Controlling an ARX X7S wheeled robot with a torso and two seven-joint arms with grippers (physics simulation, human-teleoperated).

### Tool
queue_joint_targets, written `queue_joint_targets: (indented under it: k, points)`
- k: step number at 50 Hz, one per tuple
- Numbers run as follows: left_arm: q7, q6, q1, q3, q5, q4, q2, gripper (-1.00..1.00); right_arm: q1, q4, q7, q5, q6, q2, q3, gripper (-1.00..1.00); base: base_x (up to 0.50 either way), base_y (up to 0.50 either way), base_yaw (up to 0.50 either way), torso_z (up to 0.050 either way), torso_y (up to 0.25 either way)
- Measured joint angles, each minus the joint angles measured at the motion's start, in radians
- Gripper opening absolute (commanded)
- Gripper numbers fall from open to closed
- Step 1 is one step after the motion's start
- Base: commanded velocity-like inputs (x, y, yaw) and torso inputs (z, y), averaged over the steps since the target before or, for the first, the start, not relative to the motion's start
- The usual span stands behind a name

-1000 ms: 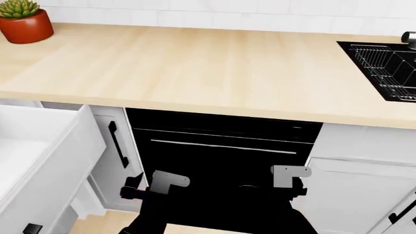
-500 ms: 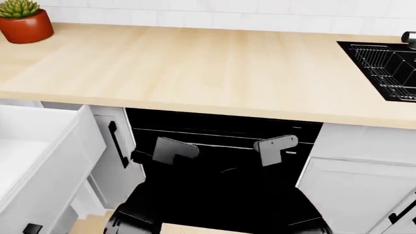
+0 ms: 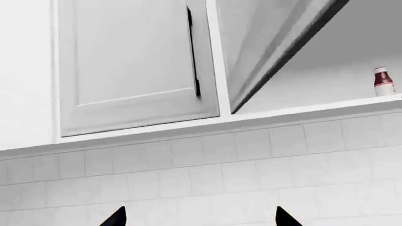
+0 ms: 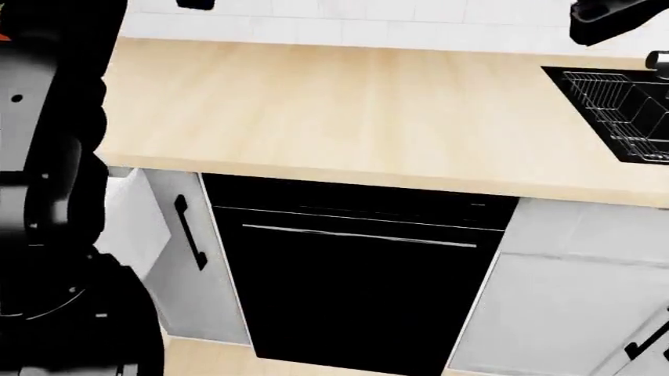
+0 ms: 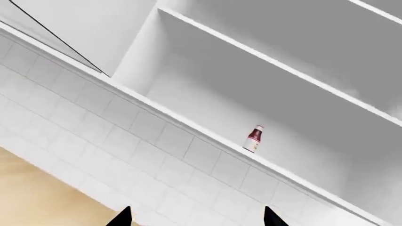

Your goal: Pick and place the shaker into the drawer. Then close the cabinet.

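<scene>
The shaker is in the open upper cabinet. Only a sliver of the white drawer [image 4: 131, 223] shows in the head view, beside my left arm, which hides the rest. Both arms are raised high above the wooden counter [image 4: 345, 110]. My left gripper [image 3: 197, 221] is open, its black fingertips [image 3: 116, 219] wide apart, facing the tiled wall below the upper cabinet, whose door [image 3: 276, 47] hangs open. In the head view it barely shows at the top edge [image 4: 196, 4]. My right gripper [image 5: 196, 220], also seen in the head view [image 4: 606, 16], is open and empty.
The dark red shaker with a white cap [image 5: 253, 138] stands on the open cabinet's lowest shelf, also visible in the left wrist view [image 3: 383, 81]. A black sink with a wire rack [image 4: 627, 110] is at the counter's right. A black oven [image 4: 356, 274] sits below.
Both arms rose from below the counter edge to high above it. My left arm now fills the head view's left side, hiding the potted plant and most of the drawer.
</scene>
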Motion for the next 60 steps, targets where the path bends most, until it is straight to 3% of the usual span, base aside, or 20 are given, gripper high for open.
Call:
queue_joint_targets:
  k: [17,60]
  points:
    - [-0.018,-0.036,-0.11,-0.067,0.011,-0.012,-0.024,1.0,0.252,-0.003,0.222,0.298,0.067,0.143,-0.078,1.0,0.01,0.0,0.0,0.0,0.0]
    - [-0.049,-0.021,-0.064,-0.119,-0.011,0.004,-0.038,1.0,0.414,-0.001,0.404,0.508,0.043,0.217,-0.214,1.0,0.5,0.06,0.0,0.0,0.0]
